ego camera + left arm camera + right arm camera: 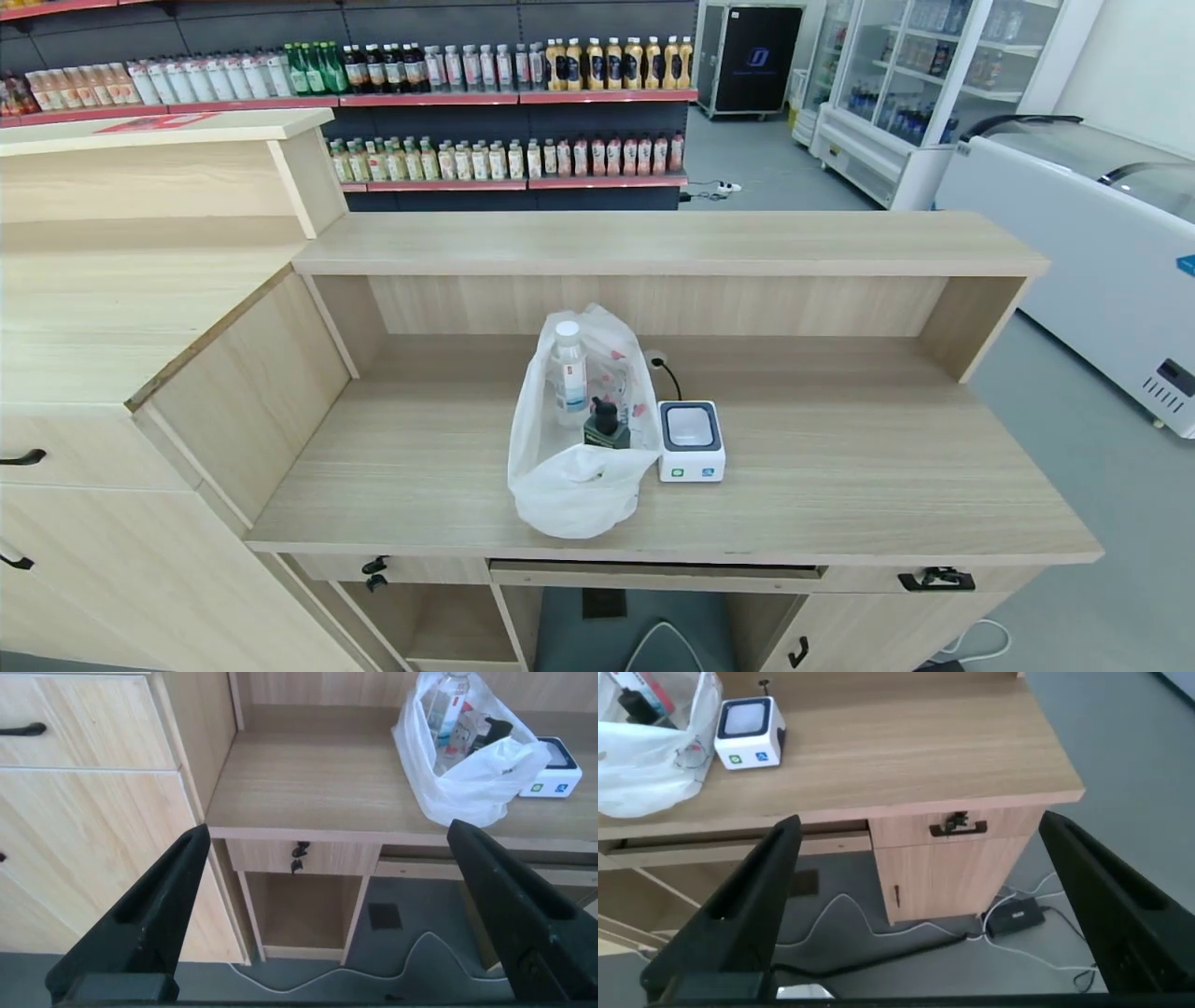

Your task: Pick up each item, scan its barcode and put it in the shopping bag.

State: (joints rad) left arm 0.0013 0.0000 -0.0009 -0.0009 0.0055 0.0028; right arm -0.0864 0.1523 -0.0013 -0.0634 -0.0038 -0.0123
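The shopping bag (569,485), ahead of the wide-open left gripper (327,831) and right gripper (920,819), holds a clear bottle (569,373) and a dark bottle (607,422); nothing seems left to scan.

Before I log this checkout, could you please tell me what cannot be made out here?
Head view: the crumpled front of the white plastic shopping bag hides its bottom and the base of the dark black-capped bottle.
Right wrist view: the bag is cut off by the picture's edge.
Any barcodes: too small.
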